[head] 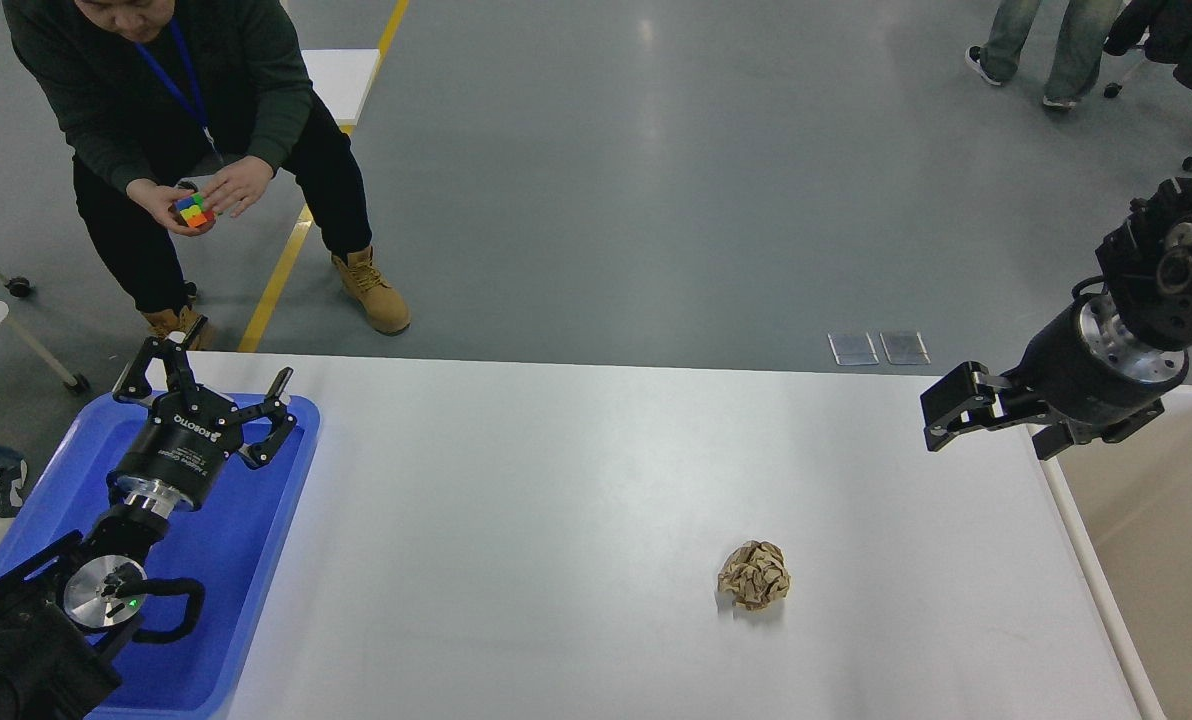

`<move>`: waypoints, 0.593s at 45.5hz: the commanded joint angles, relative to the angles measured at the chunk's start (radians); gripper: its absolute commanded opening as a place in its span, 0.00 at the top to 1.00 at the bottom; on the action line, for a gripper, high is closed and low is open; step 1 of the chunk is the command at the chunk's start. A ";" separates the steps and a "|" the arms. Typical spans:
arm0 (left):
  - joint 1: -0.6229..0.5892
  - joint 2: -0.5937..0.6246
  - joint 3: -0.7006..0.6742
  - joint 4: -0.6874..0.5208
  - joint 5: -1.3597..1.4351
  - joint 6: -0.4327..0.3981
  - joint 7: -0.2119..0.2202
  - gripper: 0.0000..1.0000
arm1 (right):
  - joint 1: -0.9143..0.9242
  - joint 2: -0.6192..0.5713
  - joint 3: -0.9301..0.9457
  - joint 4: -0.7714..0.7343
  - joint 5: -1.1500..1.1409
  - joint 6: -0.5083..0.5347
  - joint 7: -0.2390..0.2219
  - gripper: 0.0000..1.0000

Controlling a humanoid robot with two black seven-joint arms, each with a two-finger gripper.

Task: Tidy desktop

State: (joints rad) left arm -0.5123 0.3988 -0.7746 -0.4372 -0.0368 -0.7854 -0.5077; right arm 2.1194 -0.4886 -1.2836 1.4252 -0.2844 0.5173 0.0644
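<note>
Left hand [210,381]: fingers spread wide, empty, hanging over the blue tray [256,560] at the desk's 9 o'clock edge.
Right hand [941,418]: at 3 o'clock above the desk; fingers seen side-on, so I cannot tell open from closed.
Desk [576,500]: white, filling the middle of the view.
Paper ball [754,575]: crumpled, brown, lying at 5 o'clock from centre.
Bin [1156,520]: beige, just beside the 3 o'clock edge.

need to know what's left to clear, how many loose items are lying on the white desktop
1: a crumpled brown paper ball lies on the desktop, right of center toward the near edge. Nothing else loose shows on it; the blue tray sits at its left end.
</note>
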 commanded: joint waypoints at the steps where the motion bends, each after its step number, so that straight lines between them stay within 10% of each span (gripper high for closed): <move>1: 0.000 0.000 0.005 0.000 0.003 0.000 0.003 0.01 | 0.004 0.002 0.003 0.000 0.001 0.000 0.000 0.00; 27: 0.000 0.000 0.001 0.000 0.002 0.000 0.000 0.01 | -0.009 0.005 0.029 -0.006 0.001 0.001 0.002 0.00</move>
State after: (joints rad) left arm -0.5125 0.3989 -0.7729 -0.4372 -0.0348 -0.7854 -0.5073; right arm 2.1162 -0.4848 -1.2669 1.4227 -0.2837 0.5180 0.0658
